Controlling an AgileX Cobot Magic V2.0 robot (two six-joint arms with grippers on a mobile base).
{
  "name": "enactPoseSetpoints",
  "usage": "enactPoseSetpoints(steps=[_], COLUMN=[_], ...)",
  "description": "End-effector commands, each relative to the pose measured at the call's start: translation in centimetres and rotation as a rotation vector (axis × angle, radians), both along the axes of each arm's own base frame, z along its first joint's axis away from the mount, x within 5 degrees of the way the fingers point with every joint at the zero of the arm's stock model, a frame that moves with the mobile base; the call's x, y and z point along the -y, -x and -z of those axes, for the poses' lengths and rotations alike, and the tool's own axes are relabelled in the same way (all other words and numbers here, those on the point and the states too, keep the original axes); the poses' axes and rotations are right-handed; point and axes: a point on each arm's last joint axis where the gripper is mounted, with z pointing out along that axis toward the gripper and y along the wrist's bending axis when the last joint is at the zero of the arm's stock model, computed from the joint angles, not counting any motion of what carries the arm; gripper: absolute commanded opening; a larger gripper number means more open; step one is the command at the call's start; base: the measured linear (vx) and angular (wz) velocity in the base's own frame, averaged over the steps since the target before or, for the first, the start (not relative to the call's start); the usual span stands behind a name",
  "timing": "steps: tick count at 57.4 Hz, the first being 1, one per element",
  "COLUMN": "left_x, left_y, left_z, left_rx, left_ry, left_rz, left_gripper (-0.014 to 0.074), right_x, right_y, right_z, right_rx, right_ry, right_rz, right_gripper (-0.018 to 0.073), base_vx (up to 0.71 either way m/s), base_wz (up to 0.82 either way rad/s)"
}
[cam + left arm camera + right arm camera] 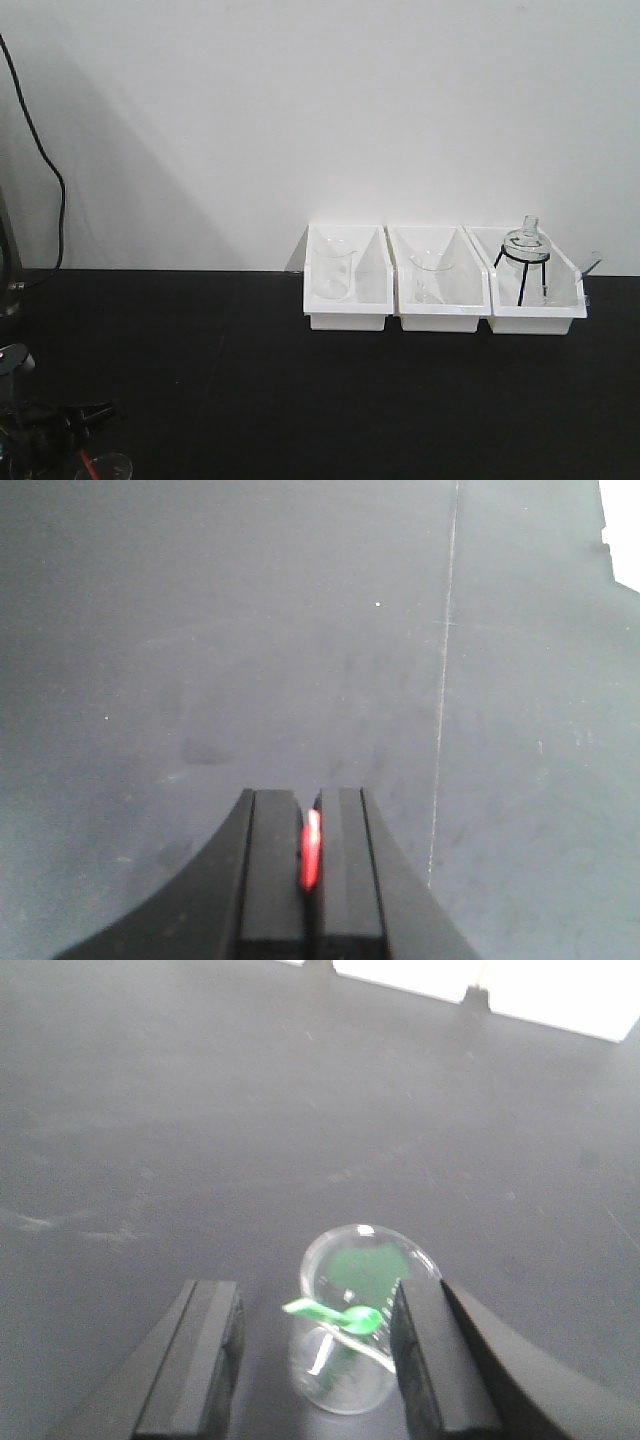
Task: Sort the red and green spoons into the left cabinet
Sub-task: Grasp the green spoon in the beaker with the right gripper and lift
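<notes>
In the left wrist view my left gripper (306,798) is shut on the red spoon (311,850), of which only a short red sliver shows between the black fingers. The front view shows that arm low at the left, with a bit of the red spoon (88,462) under it. The green spoon (340,1313) leans in a small clear glass beaker (345,1370) on the black table. My right gripper (312,1295) is open, with the beaker between its fingers and close to the right one. The left cabinet is in view.
Three white bins (347,318) stand in a row against the white wall at the back of the black table (300,400), holding beakers and a flask on a black tripod (524,262). A glass rim (105,468) shows by the left arm. A black cable (50,170) hangs at the left.
</notes>
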Motion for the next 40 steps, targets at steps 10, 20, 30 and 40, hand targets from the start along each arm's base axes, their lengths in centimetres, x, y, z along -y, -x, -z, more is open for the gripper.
enactPoseSetpoints(steps=[10,20,30,40], left_x=[-0.01,-0.06,-0.09,-0.09], left_y=[-0.64,-0.71,-0.75,-0.76], left_z=[-2.37,-2.49,-2.54,-2.56], left_rx=[0.131,0.145,0.152,0.154], left_ry=[-0.009,-0.011,-0.012,-0.013], left_rz=[-0.014,-0.019,-0.022,-0.022], left_gripper=[-0.0003,-0.0003,-0.0003,-0.0003], right_x=[-0.25,-0.24,-0.23,-0.22], right_y=[-1.07,-1.09,-1.1,-1.12], right_z=[-1.18,-1.24,-1.27,-1.33], right_rx=[0.131,0.137,0.14,0.148], right_ry=[-0.033,-0.042,-0.042,-0.043], right_rz=[0.018,0.022,0.023,0.024], right_gripper=[0.04,0.0331,0.0185,0.0055], base_vx=[0.0,0.0,0.0,0.0], base_wz=[0.0,0.0,0.0,0.0])
